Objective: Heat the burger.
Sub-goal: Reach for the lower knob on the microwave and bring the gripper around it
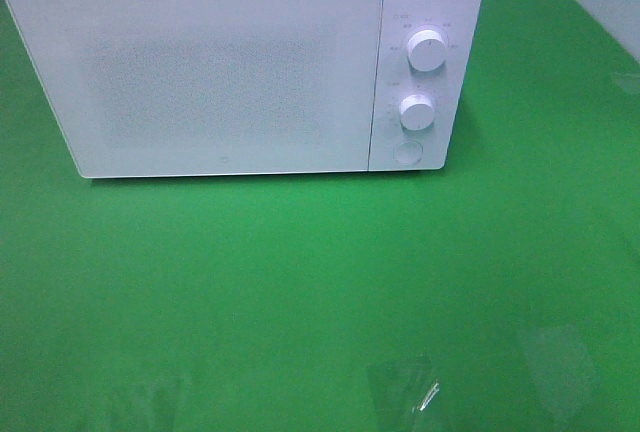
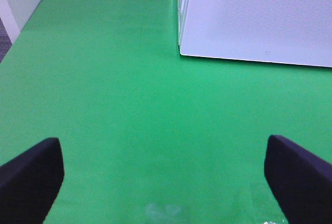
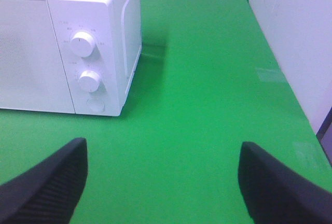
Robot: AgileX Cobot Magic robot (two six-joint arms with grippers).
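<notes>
A boxy white microwave oven (image 1: 200, 62) stands with its door (image 1: 210, 77) shut at the back of the green table cover (image 1: 300, 292). I hold both arms back from it. The left gripper (image 2: 163, 169) is spread wide and holds nothing, and so is the right gripper (image 3: 166, 177).

The burger shows in none of my three views. It may sit behind the speckled door panel, but I cannot tell. Its heading and long axis are therefore unreadable from here.

The risks as I judge them:
- Running the oven without confirming the burger is inside.
- Pressing the round button (image 1: 407, 153) hard enough to skid the oven across the smooth cover.
- Wide jaws slipping off the upper dial (image 1: 427, 50) or lower dial (image 1: 417, 111).
- The released door swinging into my left arm if it waits too close to the oven's front.
</notes>
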